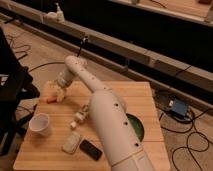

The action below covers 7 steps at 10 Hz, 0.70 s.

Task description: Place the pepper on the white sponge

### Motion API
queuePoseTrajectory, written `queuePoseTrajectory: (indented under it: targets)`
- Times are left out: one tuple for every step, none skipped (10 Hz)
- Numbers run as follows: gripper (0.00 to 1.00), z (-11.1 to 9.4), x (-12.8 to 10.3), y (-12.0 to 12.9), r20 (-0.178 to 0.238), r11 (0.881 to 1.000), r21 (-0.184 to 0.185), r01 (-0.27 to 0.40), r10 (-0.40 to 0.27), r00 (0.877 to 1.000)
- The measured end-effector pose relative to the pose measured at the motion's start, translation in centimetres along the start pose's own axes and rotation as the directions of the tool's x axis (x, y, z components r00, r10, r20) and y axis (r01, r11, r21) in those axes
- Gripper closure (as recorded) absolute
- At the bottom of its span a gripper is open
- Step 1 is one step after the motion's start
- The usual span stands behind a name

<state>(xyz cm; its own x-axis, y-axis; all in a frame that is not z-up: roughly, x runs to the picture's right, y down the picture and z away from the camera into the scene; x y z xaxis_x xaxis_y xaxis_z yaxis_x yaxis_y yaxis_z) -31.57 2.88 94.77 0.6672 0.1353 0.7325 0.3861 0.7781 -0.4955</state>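
The pepper (50, 100), small and orange-red, lies on the wooden table (145, 92) near its far left corner. My gripper (59, 93) hangs just above and to the right of the pepper, open, with nothing between its pale fingers. The white sponge (72, 142) lies flat near the table's front left, well apart from the pepper and the gripper. My white arm runs from the bottom middle of the view up over the table and hides part of its centre.
A white cup (40, 124) stands left of the sponge. A black flat rectangle (91, 149) lies right of the sponge. A white bottle-like object (82, 115) lies by the arm. The green bowl (136, 127) shows partly behind the arm. Cables run over the floor around the table.
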Motion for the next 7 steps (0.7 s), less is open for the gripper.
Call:
queuePoseTrajectory:
  targets:
    - [0.2,1.2,0.2,0.3,0.009,1.0,-0.023,-0.01,0.01,1.0]
    - [0.21,2.4,0.4,0.7,0.018,0.999,-0.048,-0.021,0.022,1.0]
    - [0.26,3.1,0.7,1.1,0.021,0.998,-0.066,-0.025,0.027,0.999]
    - [0.35,3.7,0.9,1.4,0.026,0.996,-0.083,-0.029,0.031,0.999]
    - [0.46,4.2,1.0,1.6,0.031,0.995,-0.097,-0.03,0.033,0.999]
    - [0.55,4.4,1.1,1.5,0.034,0.994,-0.101,-0.029,0.033,0.999]
    - [0.66,4.4,1.3,1.3,0.038,0.995,-0.099,-0.03,0.034,0.999]
